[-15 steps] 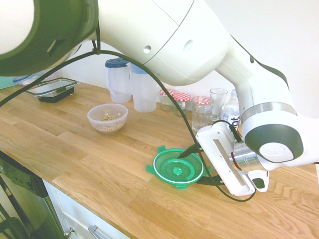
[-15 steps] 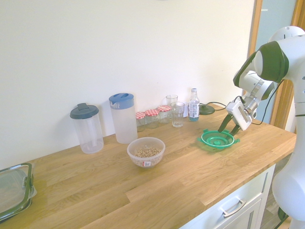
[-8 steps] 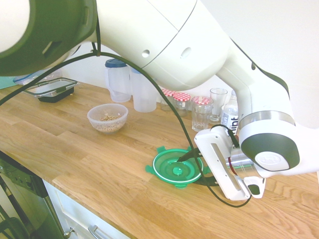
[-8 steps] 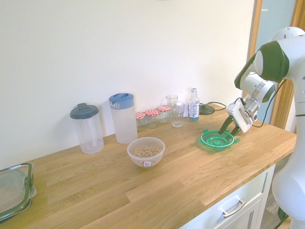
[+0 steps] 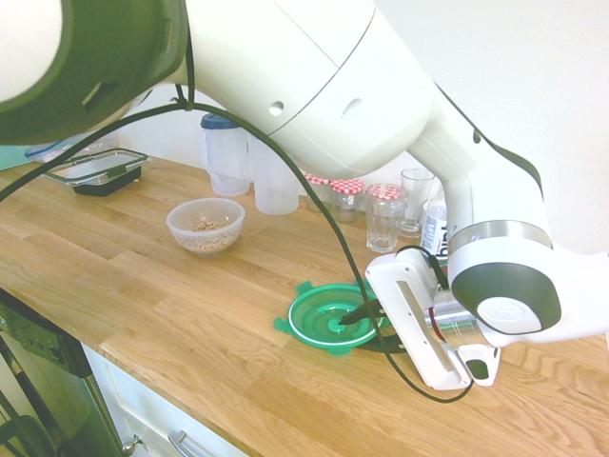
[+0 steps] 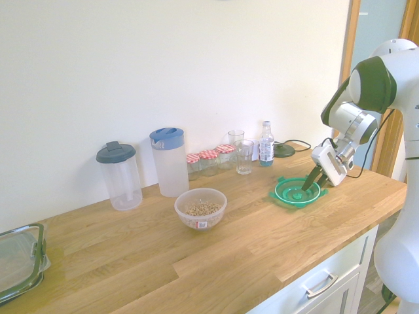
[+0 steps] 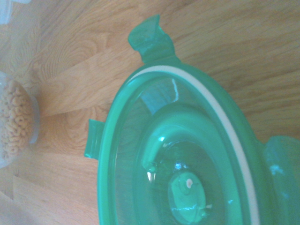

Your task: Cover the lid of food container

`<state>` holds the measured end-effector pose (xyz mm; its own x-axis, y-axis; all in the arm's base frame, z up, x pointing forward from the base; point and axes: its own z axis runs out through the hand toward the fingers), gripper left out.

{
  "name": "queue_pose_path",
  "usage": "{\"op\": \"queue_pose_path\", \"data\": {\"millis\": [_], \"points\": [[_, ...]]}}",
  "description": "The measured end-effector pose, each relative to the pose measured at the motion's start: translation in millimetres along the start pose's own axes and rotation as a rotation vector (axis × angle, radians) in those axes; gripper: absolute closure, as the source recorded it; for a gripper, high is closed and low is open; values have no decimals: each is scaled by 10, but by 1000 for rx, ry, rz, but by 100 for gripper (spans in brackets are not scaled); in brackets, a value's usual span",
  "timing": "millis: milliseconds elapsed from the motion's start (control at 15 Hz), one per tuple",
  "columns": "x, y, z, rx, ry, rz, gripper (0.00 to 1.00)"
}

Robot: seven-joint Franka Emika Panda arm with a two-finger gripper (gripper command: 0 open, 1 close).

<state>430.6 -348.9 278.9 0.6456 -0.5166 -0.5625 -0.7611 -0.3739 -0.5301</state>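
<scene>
**Lid at the fingers, bowl far off along the counter**

Gripper [image 5: 364, 317] straddles the lid [image 5: 324, 317] rim on the worktop [image 5: 190, 324], jaws partly closed; firm clamp unclear. Food container [image 5: 205, 226] sits well apart, toward the jugs [image 5: 252, 162].

Lid [image 6: 296, 191] on counter [image 6: 196, 255], well right of food container [image 6: 201, 208]

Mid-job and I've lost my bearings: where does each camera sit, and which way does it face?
First exterior view: near the arm's base, along the counter; the arm fills the top, gripper at the lid.
Second exterior view: opposite end, facing back; the arm enters from the right, food container mid-counter.
Wrist view: close over the lid; no arm shows.
Shared: all three show lid and food container.
</scene>
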Motion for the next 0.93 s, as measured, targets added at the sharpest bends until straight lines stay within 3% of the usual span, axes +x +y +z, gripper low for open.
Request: {"op": "queue_pose_path", "data": {"millis": [533, 933], "points": [[-4, -91, 16, -30, 14, 42, 100], [-640, -1039, -328, -388, 174, 64, 100]]}}
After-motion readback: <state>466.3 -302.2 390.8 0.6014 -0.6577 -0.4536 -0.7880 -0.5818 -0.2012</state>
